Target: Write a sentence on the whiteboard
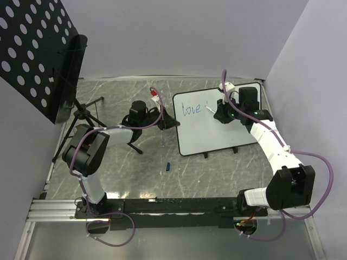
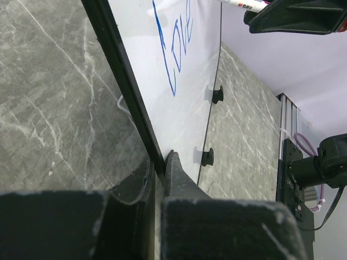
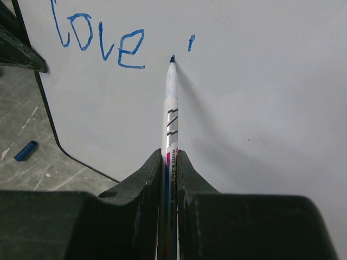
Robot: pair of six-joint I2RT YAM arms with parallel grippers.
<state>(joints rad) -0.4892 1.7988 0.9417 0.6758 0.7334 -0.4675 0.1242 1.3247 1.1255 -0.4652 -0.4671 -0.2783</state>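
Black perforated metal panel on black tripod stand, 10 o'clock. Small blue plastic cap lying on grey marble-pattern tabletop, 6 o'clock of centre.

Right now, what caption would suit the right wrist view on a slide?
Right hand holds a marker, its tip at the whiteboard beside the blue word love.

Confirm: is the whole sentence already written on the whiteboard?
No, the sentence on the whiteboard reads only "love" plus one short stroke by the marker tip.
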